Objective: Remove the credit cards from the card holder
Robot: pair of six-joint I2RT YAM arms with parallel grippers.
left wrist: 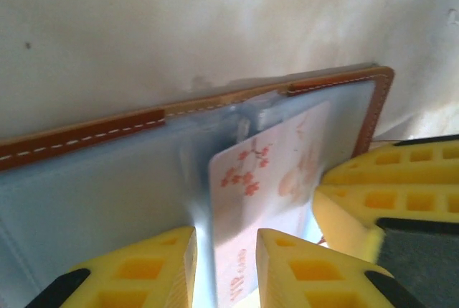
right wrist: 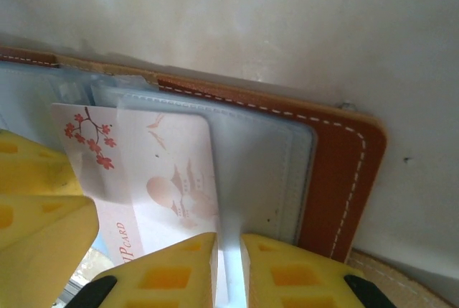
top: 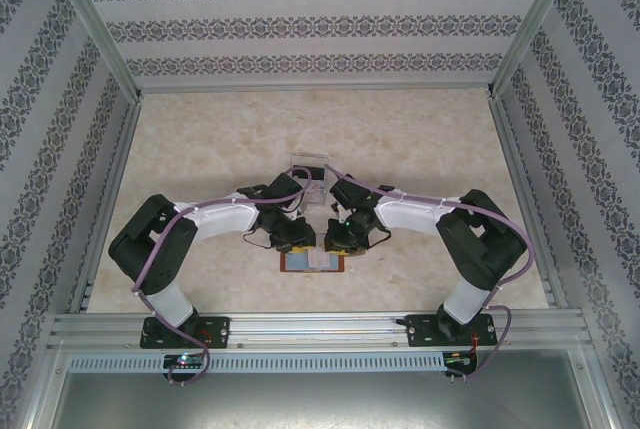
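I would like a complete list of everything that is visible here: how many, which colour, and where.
wallet: one, brown with grey-blue pockets, open on the table
card: one seen, white with pink blossoms, partly in a wallet pocket
box: one, clear, behind the wallet
table: one, beige marbled, under everything
walls: three, patterned wallpaper, around the table
arms: two, black and white, either side of the wallet
left gripper: one, yellow fingers apart, over the card
right gripper: one, yellow fingers nearly together, at the pocket edge
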